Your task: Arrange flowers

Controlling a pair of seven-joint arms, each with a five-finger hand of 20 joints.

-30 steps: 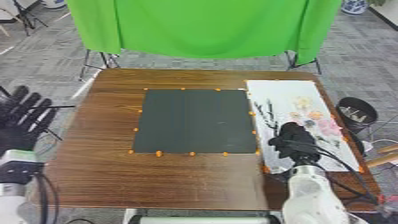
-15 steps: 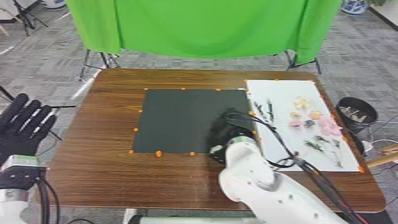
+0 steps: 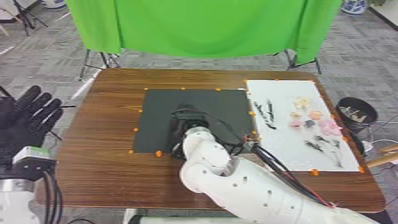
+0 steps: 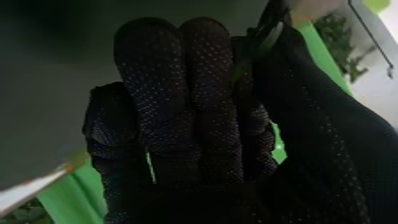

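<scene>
the job looks barely begun. in the head view, the yellow blossom [image 3: 302, 102], the peach blossom [image 3: 315, 115] and the pink blossoms [image 3: 330, 127] are on the white sheet [image 3: 282, 159] at the right of the frame, with dark twigs [image 3: 266, 112] to their left and leafy sprigs [image 3: 331, 148] below, all left to place. the right robot hand [image 3: 188, 116] is over the dark board [image 3: 162, 105] at mid-frame, likely where the arrangement goes. in the right wrist view its thumb and fingers are closed on what seems, in poor light, a green stem [image 4: 267, 45]; laying that down is the step in hand, i'd judge. the left robot hand [image 3: 25, 122] is open at the left edge of the frame, beside the worktop [image 3: 98, 145], its fingers straight.
</scene>
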